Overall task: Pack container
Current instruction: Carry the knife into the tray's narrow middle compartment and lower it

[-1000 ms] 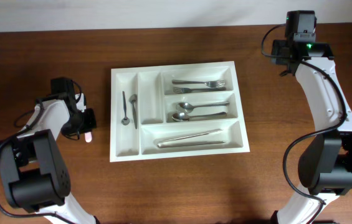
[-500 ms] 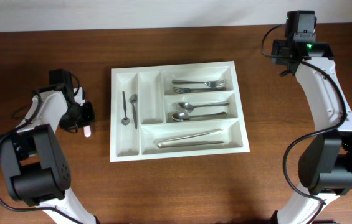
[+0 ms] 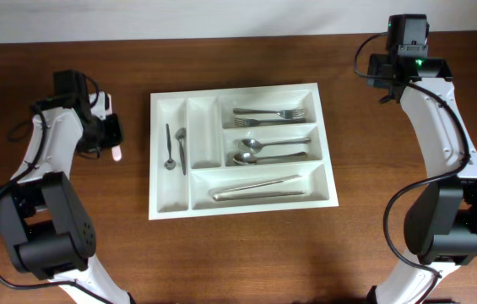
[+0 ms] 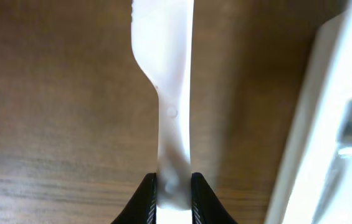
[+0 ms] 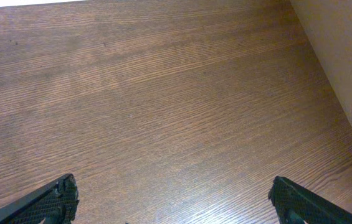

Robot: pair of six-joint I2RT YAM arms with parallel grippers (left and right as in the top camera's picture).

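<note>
The container (image 3: 238, 87), a white cutlery tray, lies mid-table; its left edge shows in the left wrist view (image 4: 325, 124). Inside lie forks (image 3: 269, 113), spoons (image 3: 272, 150), long knives (image 3: 257, 187) and small spoons (image 3: 173, 148). Left of the tray, my left gripper (image 3: 110, 135) (image 4: 174, 190) is shut on a white plastic utensil (image 4: 172, 93) that hangs over the wood, its pale tip (image 3: 116, 154) beside the tray's left wall. My right gripper (image 3: 407, 38) (image 5: 172, 199) stands wide open above bare wood at the back right, with nothing between its fingers.
The tray's second narrow compartment (image 3: 204, 131) holds nothing. A pale wall or table edge (image 5: 344, 56) runs along the right side of the right wrist view. Both arm bases stand at the front corners.
My left gripper has carried the white utensil toward the back of the table, staying beside the tray. The right arm has not moved.
</note>
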